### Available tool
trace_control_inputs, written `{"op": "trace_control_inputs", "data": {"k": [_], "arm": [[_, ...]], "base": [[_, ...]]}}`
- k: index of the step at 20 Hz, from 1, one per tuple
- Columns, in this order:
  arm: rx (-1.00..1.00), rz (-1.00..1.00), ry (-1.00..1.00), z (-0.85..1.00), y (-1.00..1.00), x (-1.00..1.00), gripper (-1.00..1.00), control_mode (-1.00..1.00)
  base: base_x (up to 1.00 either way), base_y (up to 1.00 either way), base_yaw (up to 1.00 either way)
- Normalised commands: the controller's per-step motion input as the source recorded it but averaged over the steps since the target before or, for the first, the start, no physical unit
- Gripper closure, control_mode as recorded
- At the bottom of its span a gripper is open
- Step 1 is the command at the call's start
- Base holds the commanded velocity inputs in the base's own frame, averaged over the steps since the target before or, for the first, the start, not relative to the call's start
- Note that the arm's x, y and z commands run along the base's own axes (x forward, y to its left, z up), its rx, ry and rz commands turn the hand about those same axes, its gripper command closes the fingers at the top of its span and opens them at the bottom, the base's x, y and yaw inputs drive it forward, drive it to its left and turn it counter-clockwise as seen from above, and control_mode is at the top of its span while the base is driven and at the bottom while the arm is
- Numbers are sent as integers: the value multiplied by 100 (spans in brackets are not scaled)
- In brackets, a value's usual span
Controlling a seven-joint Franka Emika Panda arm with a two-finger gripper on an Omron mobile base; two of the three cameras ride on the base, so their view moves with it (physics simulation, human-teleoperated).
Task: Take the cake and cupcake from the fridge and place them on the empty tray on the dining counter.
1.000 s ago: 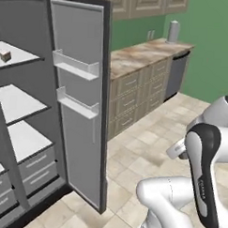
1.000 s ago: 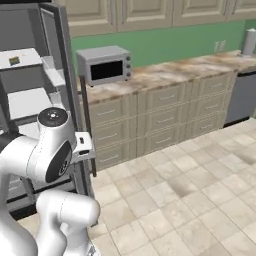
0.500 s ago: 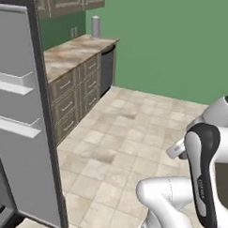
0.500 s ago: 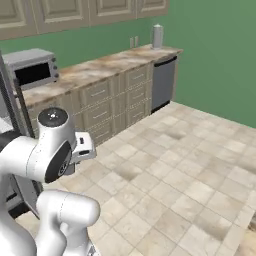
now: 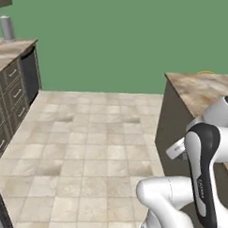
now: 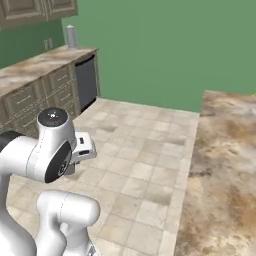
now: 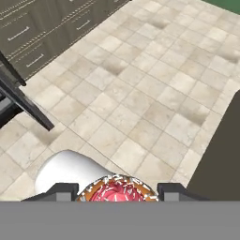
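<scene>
Pink-frosted cupcake sits pinched between the gripper tips, being carried over floor tiles. Next, I judge, the hand must reach the dining counter ahead.

Cupcake pink frosting with white flecks and tan rim, pincer tips dark, floor beige mottled tiles, wall plain green, dining tabletop beige-brown marbled stone, cabinets grey-brown, arm white with dark joints
</scene>
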Motion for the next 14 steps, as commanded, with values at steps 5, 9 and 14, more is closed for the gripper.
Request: {"op": "trace_control_inputs", "data": {"k": [5, 9, 14], "arm": [[0, 0, 0, 0, 0, 0, 100, 100], [0, 0, 0, 0, 0, 0, 100, 100], [0, 0, 0, 0, 0, 0, 100, 100]], "base": [[-38, -27, -61], [-39, -24, -62], [-41, -19, -62]]}}
